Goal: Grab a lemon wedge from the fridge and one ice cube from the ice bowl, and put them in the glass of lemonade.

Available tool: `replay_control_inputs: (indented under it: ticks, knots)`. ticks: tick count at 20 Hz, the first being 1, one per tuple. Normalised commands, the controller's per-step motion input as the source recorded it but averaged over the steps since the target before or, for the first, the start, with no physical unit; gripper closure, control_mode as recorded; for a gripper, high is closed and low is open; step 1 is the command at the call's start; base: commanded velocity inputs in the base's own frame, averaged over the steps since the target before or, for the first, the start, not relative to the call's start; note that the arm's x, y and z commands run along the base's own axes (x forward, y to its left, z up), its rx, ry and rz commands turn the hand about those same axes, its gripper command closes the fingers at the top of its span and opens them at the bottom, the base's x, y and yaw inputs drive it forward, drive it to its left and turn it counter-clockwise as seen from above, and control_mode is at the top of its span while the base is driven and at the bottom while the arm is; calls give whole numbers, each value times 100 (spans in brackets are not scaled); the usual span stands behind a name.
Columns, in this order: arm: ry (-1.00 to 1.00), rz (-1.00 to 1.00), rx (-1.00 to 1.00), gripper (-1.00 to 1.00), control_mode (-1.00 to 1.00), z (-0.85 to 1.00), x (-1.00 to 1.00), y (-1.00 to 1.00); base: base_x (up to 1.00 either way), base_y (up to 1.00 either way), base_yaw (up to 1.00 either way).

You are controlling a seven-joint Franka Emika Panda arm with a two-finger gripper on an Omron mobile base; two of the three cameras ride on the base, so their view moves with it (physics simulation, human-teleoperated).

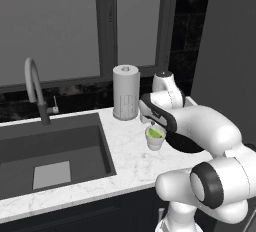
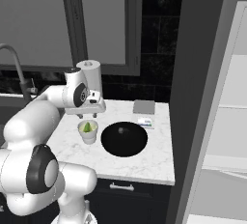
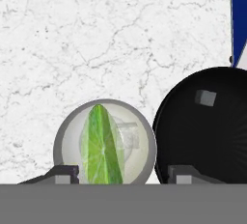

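The glass of lemonade (image 1: 155, 138) (image 2: 88, 131) stands on the marble counter. In the hand view the lime-green lemon wedge (image 3: 101, 146) stands on edge inside the glass (image 3: 140, 143), and a small clear cube shows in the liquid beside it. My gripper (image 2: 88, 115) (image 3: 125, 175) hovers just above the glass, open, its fingertips (image 3: 65, 175) apart on either side of the wedge and not touching it. The black ice bowl (image 2: 124, 138) (image 3: 207, 126) sits right beside the glass, with one ice cube (image 3: 206, 97) in it. The grey fridge (image 2: 202, 73) stands at the right, its white shelves showing.
A tall grey perforated cylinder (image 1: 125, 92) (image 2: 91, 73) stands behind the glass near the window. The sink (image 1: 50, 151) and its curved faucet (image 1: 35, 86) lie to the left. A grey square pad (image 2: 144, 106) and a small box (image 2: 144, 121) sit behind the bowl.
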Motion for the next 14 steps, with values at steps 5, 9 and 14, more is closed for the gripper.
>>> replay_control_inputs:
  ticks: [5,9,14]
  knots:
    - [0,0,0,-100,-100,0,0,0,0,0,0]
    - [-1,0,1,-100,-100,5,-1,0,0,0,0]
    - [-6,0,6,-100,-100,37,-2,0,0,0,0]
